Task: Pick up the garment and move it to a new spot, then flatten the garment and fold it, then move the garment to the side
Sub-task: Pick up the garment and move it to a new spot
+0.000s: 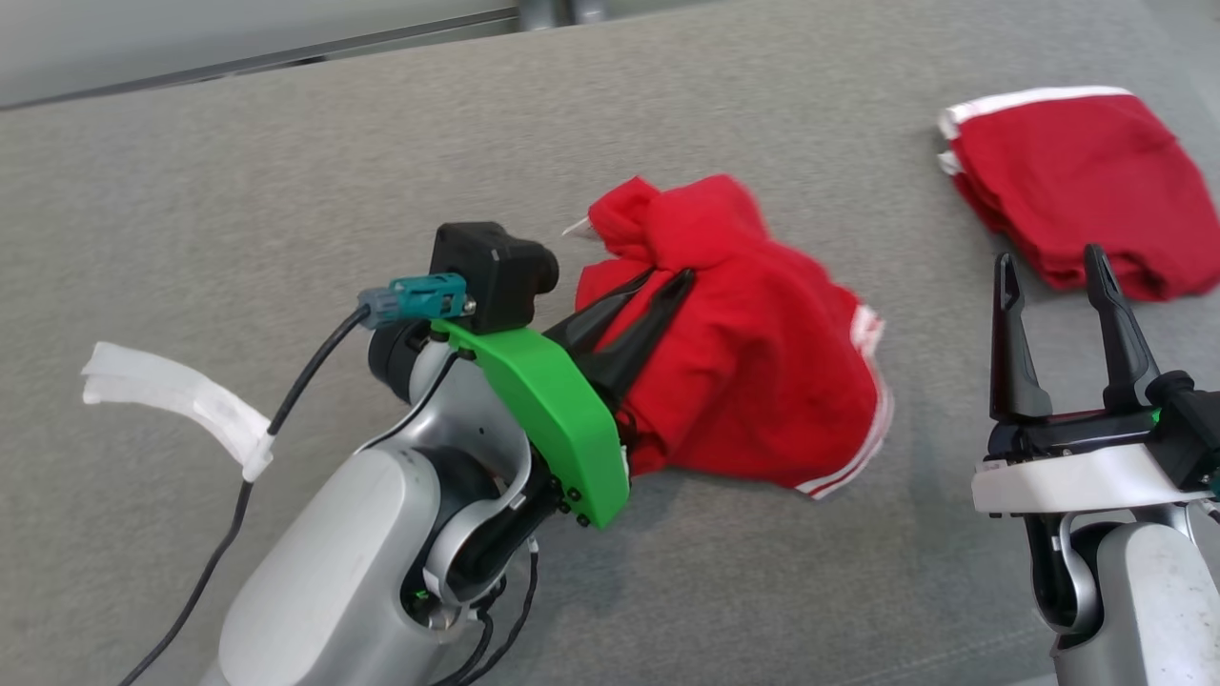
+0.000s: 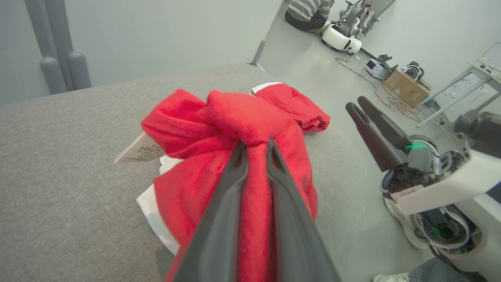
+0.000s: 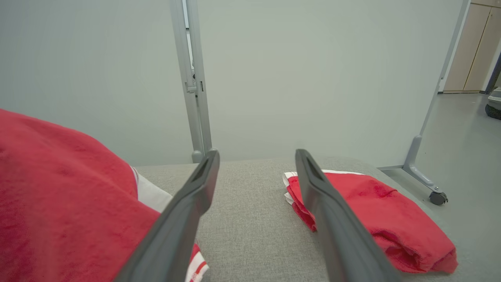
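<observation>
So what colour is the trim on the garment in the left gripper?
White stripes along the hem of the red garment, clearest in the head view.

**Covered, cropped, too small**

In the left wrist view the left gripper (image 2: 255, 145) covers the lower middle of the red garment (image 2: 235, 117), and the print on its white label (image 2: 139, 150) is too small to read. A person (image 2: 309, 9) is cropped by the top edge — the folded red garment (image 1: 1077, 181) by the head view's right edge.
</observation>
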Controlling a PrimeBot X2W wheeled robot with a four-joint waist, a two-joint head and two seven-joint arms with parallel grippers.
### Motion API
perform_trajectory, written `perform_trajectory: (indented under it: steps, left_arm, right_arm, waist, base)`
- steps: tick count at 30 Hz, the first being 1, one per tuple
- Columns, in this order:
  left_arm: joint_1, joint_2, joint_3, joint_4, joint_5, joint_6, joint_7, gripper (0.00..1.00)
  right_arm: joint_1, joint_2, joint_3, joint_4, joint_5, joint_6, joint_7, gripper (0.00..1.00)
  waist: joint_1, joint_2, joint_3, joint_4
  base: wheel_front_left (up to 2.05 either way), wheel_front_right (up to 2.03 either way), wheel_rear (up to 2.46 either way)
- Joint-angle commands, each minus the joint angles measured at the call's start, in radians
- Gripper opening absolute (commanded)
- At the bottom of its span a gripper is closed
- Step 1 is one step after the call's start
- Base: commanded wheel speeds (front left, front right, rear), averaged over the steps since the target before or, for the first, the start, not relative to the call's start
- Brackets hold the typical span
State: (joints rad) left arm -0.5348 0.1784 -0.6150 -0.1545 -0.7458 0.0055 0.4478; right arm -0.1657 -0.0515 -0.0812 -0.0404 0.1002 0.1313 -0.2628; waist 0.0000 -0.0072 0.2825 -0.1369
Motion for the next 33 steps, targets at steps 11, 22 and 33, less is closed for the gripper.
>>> perform_trajectory:
  steps: [11, 22, 33]
  left_arm:
    - [-0.091, 0.098, 0.121, 0.331, 0.123, 0.102, -0.102, 0.00]
    - [-0.172, 0.121, 0.187, 0.641, 0.129, 0.106, -0.205, 0.58]
    - [-0.075, 0.139, 0.196, 0.584, 0.100, 0.070, -0.281, 1.00]
  right_arm:
    - [0.015, 0.001, 0.041, 0.009, 0.064, -0.001, -0.003, 1.00]
    - [0.008, 0.000, 0.060, 0.025, 0.052, -0.001, -0.003, 1.00]
    - [0.050, 0.000, 0.034, 0.035, 0.035, -0.001, -0.003, 1.00]
  waist:
    - [0.0000, 0.0072, 0.042, -0.154]
    - [0.0000, 0.0072, 0.061, -0.139]
    - [0.0000, 0.0072, 0.014, -0.084]
  base:
    - [0.00, 0.00, 0.00]
    - [0.00, 0.00, 0.00]
    - [0.00, 0.00, 0.00]
